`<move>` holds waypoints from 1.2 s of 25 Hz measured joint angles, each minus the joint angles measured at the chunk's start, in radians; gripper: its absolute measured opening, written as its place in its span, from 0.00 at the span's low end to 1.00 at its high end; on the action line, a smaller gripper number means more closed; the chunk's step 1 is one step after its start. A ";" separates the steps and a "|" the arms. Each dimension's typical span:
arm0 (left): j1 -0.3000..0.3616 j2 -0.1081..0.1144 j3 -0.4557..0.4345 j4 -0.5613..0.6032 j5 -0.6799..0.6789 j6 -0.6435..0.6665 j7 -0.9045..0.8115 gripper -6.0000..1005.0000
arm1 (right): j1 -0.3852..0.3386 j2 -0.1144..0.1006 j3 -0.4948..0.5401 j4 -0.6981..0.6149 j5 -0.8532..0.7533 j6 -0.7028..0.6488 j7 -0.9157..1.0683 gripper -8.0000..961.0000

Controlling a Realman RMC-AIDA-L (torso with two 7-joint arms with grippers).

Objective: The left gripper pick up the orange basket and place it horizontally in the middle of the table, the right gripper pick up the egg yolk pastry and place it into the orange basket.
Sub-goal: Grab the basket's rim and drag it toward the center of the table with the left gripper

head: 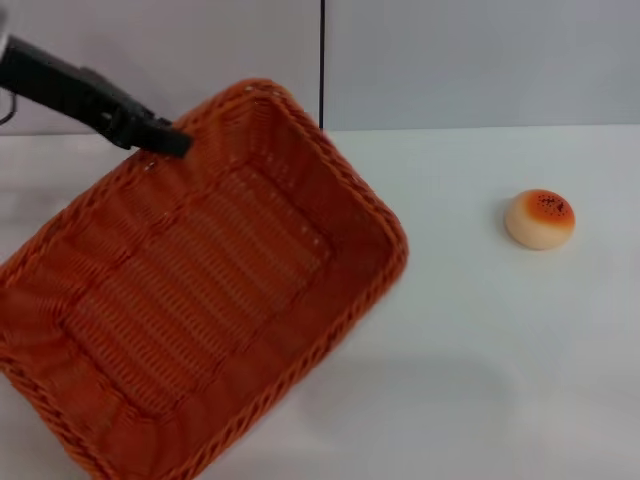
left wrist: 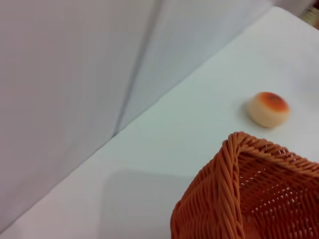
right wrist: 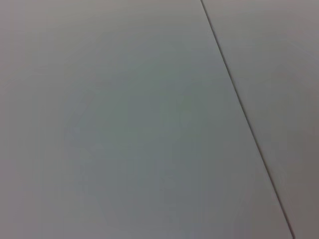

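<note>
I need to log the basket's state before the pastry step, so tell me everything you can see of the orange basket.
The orange basket is a large rectangular woven, wicker-look container with a braided rim and sloping sides. It is empty and is held diagonally above the left part of the white table, its open mouth tipped toward the head camera. The left gripper meets its far rim. The egg yolk pastry lies apart, to its right.

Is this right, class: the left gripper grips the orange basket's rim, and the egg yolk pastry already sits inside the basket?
Not quite. The left gripper is at the orange basket rim, but the head view shows the egg yolk pastry on the table, apart from the basket.
</note>
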 joint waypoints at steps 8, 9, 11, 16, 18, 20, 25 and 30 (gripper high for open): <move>-0.104 -0.036 0.156 -0.018 -0.013 0.035 0.095 0.18 | 0.006 0.001 0.000 0.000 0.000 0.041 0.000 0.86; -0.117 -0.044 0.162 -0.017 -0.014 0.034 0.107 0.18 | 0.006 0.002 0.000 0.001 0.000 0.045 0.000 0.86; -0.147 -0.065 0.172 -0.018 -0.013 0.030 0.142 0.18 | 0.006 0.004 0.000 0.001 0.000 0.049 0.000 0.86; -0.195 -0.077 0.222 -0.064 -0.025 -0.006 0.199 0.18 | 0.006 0.006 0.000 0.002 0.000 0.049 0.000 0.86; -0.209 -0.078 0.259 -0.103 -0.027 -0.040 0.216 0.18 | 0.006 0.007 0.000 0.001 0.000 0.049 0.000 0.86; -0.221 -0.078 0.290 -0.144 -0.028 -0.069 0.237 0.18 | 0.006 0.007 0.000 0.001 0.000 0.049 0.000 0.86; -0.234 -0.084 0.350 -0.222 -0.030 -0.134 0.277 0.18 | 0.006 0.007 0.000 0.001 0.000 0.049 0.000 0.86; -0.230 -0.087 0.387 -0.272 -0.067 -0.195 0.314 0.18 | 0.006 0.007 0.000 0.001 0.000 0.049 0.000 0.86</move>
